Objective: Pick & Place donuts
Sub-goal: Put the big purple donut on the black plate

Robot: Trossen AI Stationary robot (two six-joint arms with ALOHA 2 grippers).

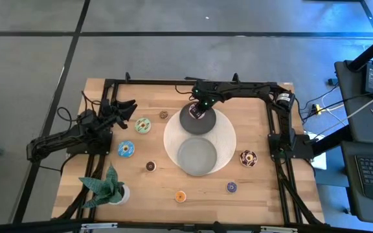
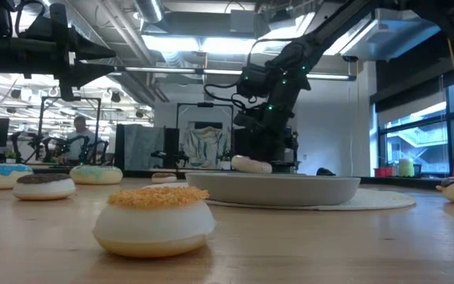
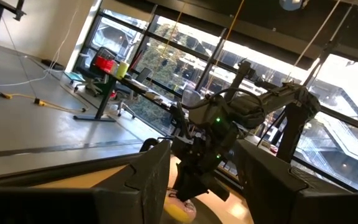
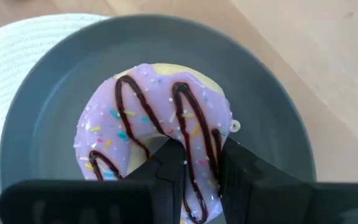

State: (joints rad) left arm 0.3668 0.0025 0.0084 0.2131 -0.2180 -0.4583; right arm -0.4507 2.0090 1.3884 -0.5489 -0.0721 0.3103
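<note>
On the pale wooden bench (image 1: 264,188), my left fingers (image 1: 127,109) stand spread and empty at the left edge, near the green-iced ring donut (image 1: 142,125) and the blue-iced one (image 1: 126,149). A green star-shaped potted plant (image 1: 107,186) stands in the near left corner. Scattered along the front lie a small brown mini donut (image 1: 151,166), an orange mini (image 1: 180,195), a purple mini (image 1: 232,187) and, farthest right, a chocolate sprinkled donut (image 1: 248,158). At centre, a round white mat (image 1: 228,139) carries two grey dishes; over the far dish (image 4: 61,93) my right fingers (image 4: 199,167) pinch one side of the lilac-iced, chocolate-drizzled donut (image 4: 148,118), which sits just above that dish. Behind the bench stretches a workshop with tall windows; a person (image 2: 78,136) sits in the distance.
</note>
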